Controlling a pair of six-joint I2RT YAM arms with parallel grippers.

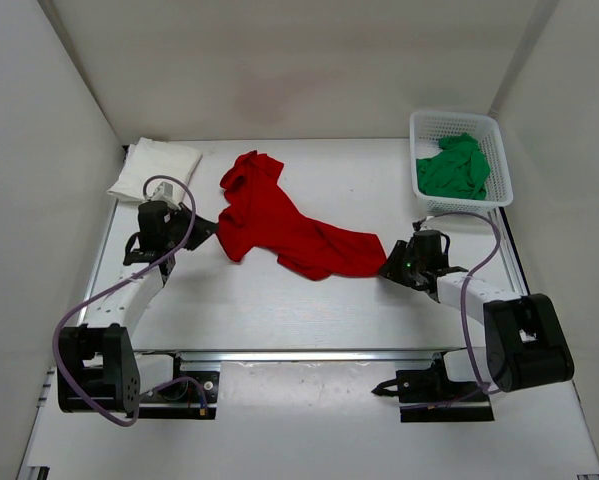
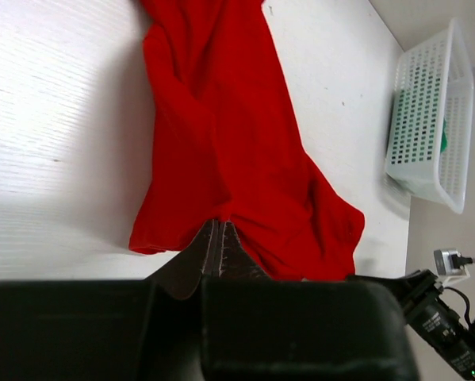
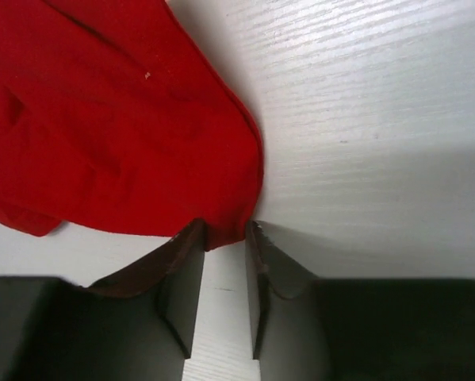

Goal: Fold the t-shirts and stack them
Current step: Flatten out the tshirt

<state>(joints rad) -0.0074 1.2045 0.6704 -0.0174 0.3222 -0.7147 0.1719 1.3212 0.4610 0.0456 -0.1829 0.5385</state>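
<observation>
So from the top camera, the red t-shirt [image 1: 289, 228] is lying rumpled and stretched diagonally across the middle of the counter [image 1: 279, 310], collar end toward the back left and the other end toward the front right. The white t-shirt [image 1: 155, 168] sits folded in the far left corner, and the green t-shirt [image 1: 455, 168] is bunched up inside the white basket [image 1: 419, 150] at the far right. The left fingers [image 1: 212, 228] are right at the red shirt's left edge, and the right fingers [image 1: 391, 262] are at its right end. On the left wrist cam the left fingers [image 2: 220, 238] are squeezed fully together on the near edge of the red t-shirt [image 2: 221, 135], with the cloth creasing in toward the tips. The basket [image 2: 427, 119] shows on its side at the far right, well apart from the shirt. On the right wrist cam the right fingers [image 3: 258, 248] stand a little apart, a narrow gap with bare counter [image 3: 364, 119] showing through it. The hem corner of the red t-shirt [image 3: 102, 127] sits just in the mouth of that gap, touching the left finger but not clamped.
</observation>
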